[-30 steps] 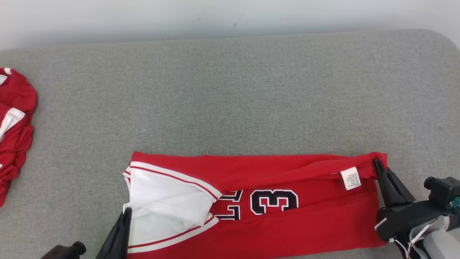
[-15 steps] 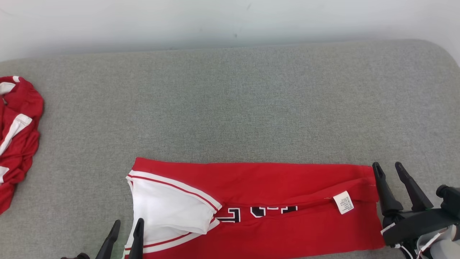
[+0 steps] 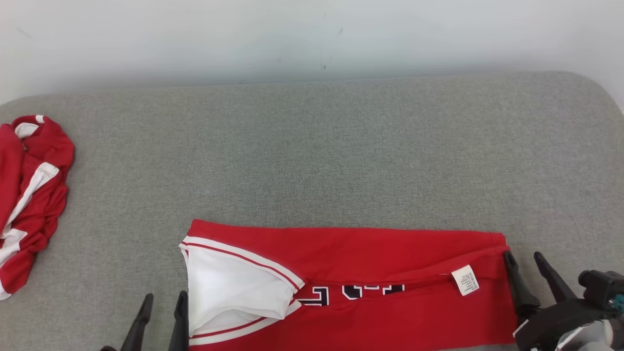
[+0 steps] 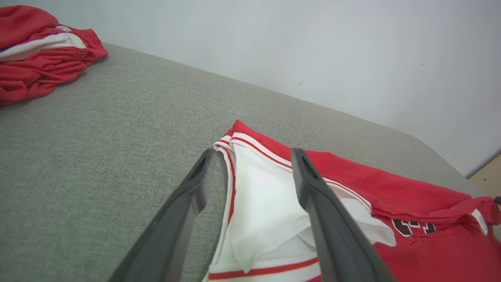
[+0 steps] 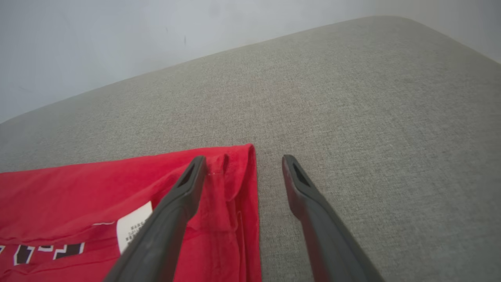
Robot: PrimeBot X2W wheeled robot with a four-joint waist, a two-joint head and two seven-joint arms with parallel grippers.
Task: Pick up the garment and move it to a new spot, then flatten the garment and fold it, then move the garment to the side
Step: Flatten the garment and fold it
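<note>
a second ago both grippers were pinched shut on the red jersey (image 3: 351, 282), the left at its white armhole end and the right at the far hem corner, and the big number on the front was open to view. now the left gripper (image 3: 165, 295) and the right gripper (image 3: 522, 254) have both let go: each has its two dark fingers spread wide with nothing between them, and each has drawn back to just beside its end of the cloth. the far flap they carried now lies flat over the near half, so only a thin strip of the black-and-white print shows below its edge, next to the white care label (image 3: 464, 280). the jersey rests as a long narrow band along the near part of the grey cushion (image 3: 341, 156), well apart from the crumpled red-and-white garment (image 3: 29, 195) at the left edge. the head camera has also tilted, which accounts for the whole scene sitting lower in the view. judging from this, one lengthwise fold is done and released; the band looks ready for a crosswise fold, end to end, before it goes to the side.
</note>
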